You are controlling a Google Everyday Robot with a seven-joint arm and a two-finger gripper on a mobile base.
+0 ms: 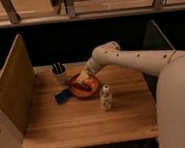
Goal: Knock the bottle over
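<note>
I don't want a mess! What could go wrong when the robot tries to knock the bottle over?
1. The pincer hangs over the orange bowl, not at the bottle; swinging across, it might bump the bowl.
2. The upright bottle stands well back from the front edge of the table, but it could still roll off once tipped.

Dim warm lt; pincer (84,75) over bowl (89,92)

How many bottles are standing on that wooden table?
1. The clear plastic bottle stands upright on the wooden table, just in front of the orange bowl. The gripper is over that bowl, apart from the bottle. The arm may hide something behind it.
</note>
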